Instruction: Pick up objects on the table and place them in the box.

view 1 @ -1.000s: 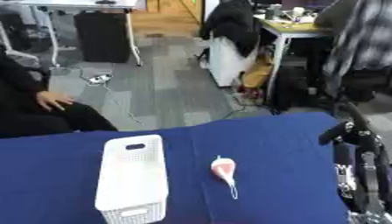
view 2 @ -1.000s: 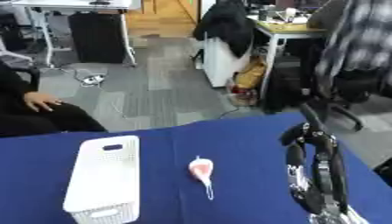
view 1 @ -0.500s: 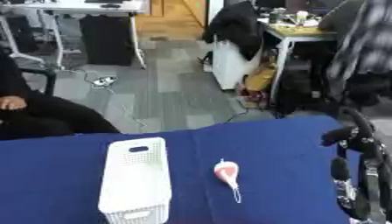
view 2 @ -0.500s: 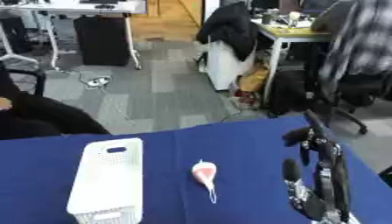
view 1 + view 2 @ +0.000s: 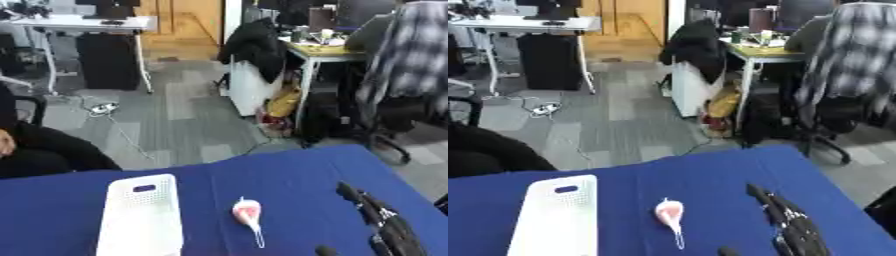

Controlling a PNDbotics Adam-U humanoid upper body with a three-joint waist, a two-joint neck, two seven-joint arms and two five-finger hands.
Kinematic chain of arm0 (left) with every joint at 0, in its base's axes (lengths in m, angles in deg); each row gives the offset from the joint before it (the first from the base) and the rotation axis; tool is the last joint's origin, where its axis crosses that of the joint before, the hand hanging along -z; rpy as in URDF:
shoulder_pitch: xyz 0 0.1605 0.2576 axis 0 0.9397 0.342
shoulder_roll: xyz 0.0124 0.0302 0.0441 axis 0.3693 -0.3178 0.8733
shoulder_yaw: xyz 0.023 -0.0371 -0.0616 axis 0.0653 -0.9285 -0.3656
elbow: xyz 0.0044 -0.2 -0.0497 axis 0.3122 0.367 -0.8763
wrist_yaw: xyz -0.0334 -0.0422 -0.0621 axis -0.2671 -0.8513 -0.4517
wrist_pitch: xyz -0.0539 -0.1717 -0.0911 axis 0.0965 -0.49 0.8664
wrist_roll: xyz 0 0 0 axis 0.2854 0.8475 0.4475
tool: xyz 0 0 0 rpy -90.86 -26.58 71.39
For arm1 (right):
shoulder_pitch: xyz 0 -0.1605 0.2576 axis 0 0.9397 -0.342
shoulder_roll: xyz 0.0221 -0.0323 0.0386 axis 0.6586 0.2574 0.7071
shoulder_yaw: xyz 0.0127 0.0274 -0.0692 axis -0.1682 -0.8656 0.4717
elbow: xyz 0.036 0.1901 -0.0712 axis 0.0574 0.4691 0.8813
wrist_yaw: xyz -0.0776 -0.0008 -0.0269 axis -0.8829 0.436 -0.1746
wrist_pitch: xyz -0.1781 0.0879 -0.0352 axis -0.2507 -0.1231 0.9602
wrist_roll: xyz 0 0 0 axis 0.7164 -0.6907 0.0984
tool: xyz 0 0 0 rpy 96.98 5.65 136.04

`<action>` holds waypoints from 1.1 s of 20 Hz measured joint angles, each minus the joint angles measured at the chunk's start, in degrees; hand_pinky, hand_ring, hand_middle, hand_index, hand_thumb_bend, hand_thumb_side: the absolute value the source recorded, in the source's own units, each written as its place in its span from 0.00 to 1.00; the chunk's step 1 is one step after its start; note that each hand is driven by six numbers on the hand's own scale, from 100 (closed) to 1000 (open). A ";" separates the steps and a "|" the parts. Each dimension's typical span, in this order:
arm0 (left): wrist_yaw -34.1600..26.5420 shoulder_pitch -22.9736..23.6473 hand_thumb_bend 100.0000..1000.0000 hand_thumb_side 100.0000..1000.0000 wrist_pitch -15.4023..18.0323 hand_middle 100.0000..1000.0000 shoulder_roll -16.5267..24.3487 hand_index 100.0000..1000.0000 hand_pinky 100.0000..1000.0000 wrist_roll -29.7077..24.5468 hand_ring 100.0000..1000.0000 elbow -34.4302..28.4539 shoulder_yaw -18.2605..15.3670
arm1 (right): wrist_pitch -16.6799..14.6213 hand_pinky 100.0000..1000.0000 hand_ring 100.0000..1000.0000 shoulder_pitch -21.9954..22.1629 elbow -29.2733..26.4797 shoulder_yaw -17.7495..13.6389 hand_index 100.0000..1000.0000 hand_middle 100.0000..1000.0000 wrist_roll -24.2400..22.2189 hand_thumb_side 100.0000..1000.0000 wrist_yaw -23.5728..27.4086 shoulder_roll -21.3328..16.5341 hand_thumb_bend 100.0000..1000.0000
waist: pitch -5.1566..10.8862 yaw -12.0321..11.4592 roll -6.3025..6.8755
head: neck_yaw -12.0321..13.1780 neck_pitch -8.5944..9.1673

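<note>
Compared with the earlier frames, the whole view has shifted as the head moved, while the right hand [image 5: 791, 226] is now seen lower and nearer the bottom edge, its fingers [image 5: 352, 192] stretched out straight and holding nothing. No left hand is visible in either view.

On the blue tabletop [image 5: 289, 180] a small pink object [image 5: 247, 212] with a thin pale tail is lying flat, just beside the white perforated box [image 5: 142, 216] and apart from the right hand. Nothing can be seen inside the box from this angle.

Several risks are judged likely from here. The pink object is small and low, so it could be nudged or slid across the cloth rather than lifted if the fingers are brought down off-centre. Its thin tail could be caught alone and slip free. The light box could be pushed aside if it is struck by the hand during placing.
</note>
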State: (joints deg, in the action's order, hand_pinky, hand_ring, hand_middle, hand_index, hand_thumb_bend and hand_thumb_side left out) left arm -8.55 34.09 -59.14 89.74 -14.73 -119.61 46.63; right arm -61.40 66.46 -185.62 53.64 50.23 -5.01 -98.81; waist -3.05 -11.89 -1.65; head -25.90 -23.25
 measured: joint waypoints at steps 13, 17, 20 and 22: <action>0.00 -0.38 0.03 0.91 -0.88 0.88 -0.11 0.79 0.63 0.04 0.77 -0.33 0.02 | 17.13 0.67 0.77 -7.14 0.00 0.18 1.00 0.81 -8.54 1.00 8.85 -1.56 0.66 | -0.22 -1.46 -0.57 | 2.41 -0.46; -0.02 -0.87 0.03 0.91 -1.19 0.88 -0.21 0.79 0.63 0.21 0.77 -0.38 0.04 | 20.84 0.66 0.77 -9.57 0.02 0.55 1.00 0.83 -8.96 1.00 10.37 -2.02 0.63 | -0.24 -1.95 -0.59 | 2.76 -0.91; -0.05 -1.34 0.03 0.91 -1.47 0.88 -0.75 0.79 0.63 0.49 0.77 -0.53 0.16 | 23.60 0.65 0.78 -13.38 2.05 1.39 1.00 0.85 -8.52 1.00 11.24 -2.02 0.61 | -0.33 -2.68 -0.60 | 1.95 -1.67; -0.06 -1.78 0.03 0.91 -1.64 0.88 -1.16 0.79 0.63 0.63 0.77 -0.70 0.39 | 24.74 0.64 0.78 -16.00 5.25 2.09 1.00 0.86 -7.17 1.00 12.34 -2.02 0.60 | -0.42 -2.93 -0.60 | 0.43 -2.19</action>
State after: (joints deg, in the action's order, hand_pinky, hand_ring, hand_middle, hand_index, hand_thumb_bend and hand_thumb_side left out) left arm -8.61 32.31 -60.78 88.58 -14.10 -120.31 47.02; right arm -36.67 50.46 -180.37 55.73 43.06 7.33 -100.84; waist -3.47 -14.82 -2.25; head -25.47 -25.43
